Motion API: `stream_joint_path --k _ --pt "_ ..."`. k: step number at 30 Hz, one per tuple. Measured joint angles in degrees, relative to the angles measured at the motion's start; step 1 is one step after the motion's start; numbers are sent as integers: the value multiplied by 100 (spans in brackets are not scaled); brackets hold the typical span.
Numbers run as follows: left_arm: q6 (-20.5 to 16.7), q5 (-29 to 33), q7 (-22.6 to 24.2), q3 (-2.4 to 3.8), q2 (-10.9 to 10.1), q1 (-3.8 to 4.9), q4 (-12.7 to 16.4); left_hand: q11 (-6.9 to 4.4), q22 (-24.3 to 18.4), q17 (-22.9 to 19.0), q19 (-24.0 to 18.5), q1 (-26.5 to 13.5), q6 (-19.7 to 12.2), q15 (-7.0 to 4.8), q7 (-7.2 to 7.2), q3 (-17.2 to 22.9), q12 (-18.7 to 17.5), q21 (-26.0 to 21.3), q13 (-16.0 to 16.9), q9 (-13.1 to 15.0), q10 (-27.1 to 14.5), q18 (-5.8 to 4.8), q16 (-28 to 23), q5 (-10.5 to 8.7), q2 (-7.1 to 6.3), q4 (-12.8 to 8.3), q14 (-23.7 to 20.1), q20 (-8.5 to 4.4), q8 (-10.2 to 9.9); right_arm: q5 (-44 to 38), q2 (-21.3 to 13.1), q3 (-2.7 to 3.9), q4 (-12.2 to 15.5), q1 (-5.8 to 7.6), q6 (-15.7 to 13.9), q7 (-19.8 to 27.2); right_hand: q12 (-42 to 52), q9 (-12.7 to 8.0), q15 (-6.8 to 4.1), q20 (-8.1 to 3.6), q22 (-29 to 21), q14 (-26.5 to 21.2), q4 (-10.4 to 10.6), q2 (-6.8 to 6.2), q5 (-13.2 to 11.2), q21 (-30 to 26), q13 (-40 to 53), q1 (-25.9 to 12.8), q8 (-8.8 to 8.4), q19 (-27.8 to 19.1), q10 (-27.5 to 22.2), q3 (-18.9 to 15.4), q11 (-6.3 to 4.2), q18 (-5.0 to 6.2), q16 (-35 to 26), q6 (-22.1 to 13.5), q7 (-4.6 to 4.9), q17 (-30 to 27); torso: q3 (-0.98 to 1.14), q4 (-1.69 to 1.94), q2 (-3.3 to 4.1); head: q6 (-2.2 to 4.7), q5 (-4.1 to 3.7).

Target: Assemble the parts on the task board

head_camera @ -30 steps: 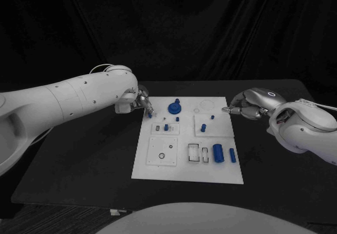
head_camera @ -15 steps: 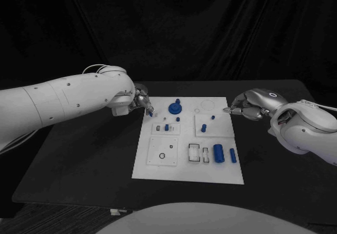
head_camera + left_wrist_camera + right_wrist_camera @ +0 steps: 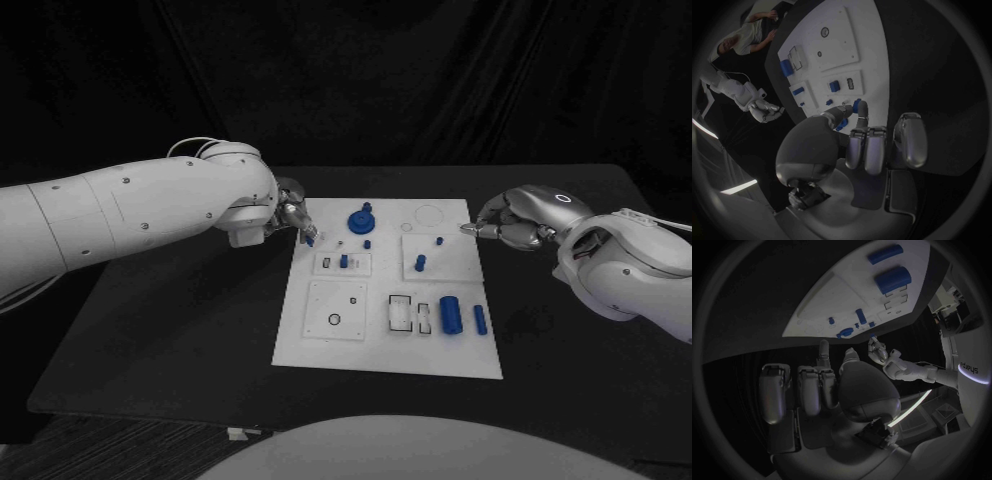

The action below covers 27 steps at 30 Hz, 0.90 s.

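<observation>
One small blue peg (image 3: pixel 309 236) is pinched in the left hand (image 3: pixel 293 213) at the task board's (image 3: pixel 387 350) far left corner, with the sockets just inward of it. Across the desk (image 3: pixel 173 340), the right hand (image 3: pixel 508 222) hangs curled and empty beside the board's far right edge.

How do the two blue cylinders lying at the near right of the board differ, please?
The left cylinder is thick and stubby; the right cylinder is thin, like a rod. The left one lies further from the board's right edge; the right one lies close to it. Both are blue, lie flat and parallel, untouched by either hand.
</observation>
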Motion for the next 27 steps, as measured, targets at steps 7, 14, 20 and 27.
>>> stream_joint_path --k 7,14,20,27 --pt "-72 0 -111 -2 -80 0 230 0 0 0 0 0 1 0 0 0 0 0 0 0 0 0 0 -1 0 0 0 0 0 0 -11 0 8 -14 -1 -1 0 0 0 0 0 0 0 0 0 0 1 0 0 0 0 0 0 0 0 0 0 0 0 -3 2 0 23" --pt "-193 0 -145 -3 -95 -5 366 0 -1 0 0 -16 3 0 1 22 0 -21 0 -1 0 0 0 -2 -16 23 0 0 0 0 -12 -1 19 -24 -5 -2 0 -6 0 0 -1 0 0 1 0 0 2 2 0 0 0 0 0 0 0 0 0 0 0 -6 5 0 29" --pt "-286 -1 -147 -3 -108 -39 488 0 -1 -1 0 -31 64 -21 -42 22 0 -21 0 -3 0 -1 0 -4 -31 23 21 0 -1 0 -14 -1 22 -26 -7 -3 7 -5 0 0 -1 0 0 23 0 0 8 24 0 0 0 0 0 0 0 0 0 0 -3 -5 5 0 27" --pt "-342 -1 -137 -5 -80 -113 491 0 -1 -1 0 -61 66 -20 -43 21 -23 -21 0 -5 0 0 0 -4 -16 24 21 0 -2 0 -11 -1 22 -31 -8 -3 7 -5 0 0 -1 0 0 23 0 0 2 23 0 0 0 0 0 0 0 0 0 0 -2 -5 6 0 28"
